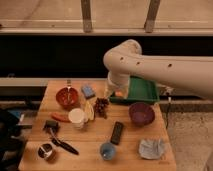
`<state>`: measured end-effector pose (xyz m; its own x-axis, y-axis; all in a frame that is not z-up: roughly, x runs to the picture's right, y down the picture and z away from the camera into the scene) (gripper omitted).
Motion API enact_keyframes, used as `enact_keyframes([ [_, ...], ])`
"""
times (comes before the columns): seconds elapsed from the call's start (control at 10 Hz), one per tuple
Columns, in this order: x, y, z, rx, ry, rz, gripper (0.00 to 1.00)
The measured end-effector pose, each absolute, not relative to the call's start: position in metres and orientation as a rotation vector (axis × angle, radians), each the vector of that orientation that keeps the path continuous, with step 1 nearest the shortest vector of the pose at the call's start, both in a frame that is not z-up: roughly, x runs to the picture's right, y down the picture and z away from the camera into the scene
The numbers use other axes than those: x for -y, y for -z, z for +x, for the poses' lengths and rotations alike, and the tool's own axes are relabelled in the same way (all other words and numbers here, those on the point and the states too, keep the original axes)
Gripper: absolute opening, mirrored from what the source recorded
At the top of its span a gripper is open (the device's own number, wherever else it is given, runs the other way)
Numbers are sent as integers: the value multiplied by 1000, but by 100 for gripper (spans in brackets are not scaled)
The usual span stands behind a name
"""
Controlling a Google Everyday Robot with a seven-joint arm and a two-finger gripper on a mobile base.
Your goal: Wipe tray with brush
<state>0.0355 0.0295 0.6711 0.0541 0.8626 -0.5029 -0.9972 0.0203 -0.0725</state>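
Observation:
The green tray (145, 90) sits at the table's back right, with a small orange thing (119, 93) at its left end. The black brush (56, 134) lies at the front left, its chunky head toward the back and its thin handle pointing front-right. My white arm reaches in from the right, across the tray. My gripper (107, 93) hangs open and empty over the tray's left edge, far from the brush.
A red bowl (67, 97), blue sponge (88, 91), grapes (101, 106), banana (89, 111) and white cup (76, 117) crowd the left half. A black remote-like bar (117, 132), blue cup (107, 150), purple bowl (141, 113) and grey cloth (152, 148) lie in front.

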Motion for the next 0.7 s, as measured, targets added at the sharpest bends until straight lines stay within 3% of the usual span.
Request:
enact_keyframes([
  [0.3, -48, -640, -52, -251, -1300, -516, 63],
  [0.7, -50, -637, -58, -243, -1285, -520, 63],
])
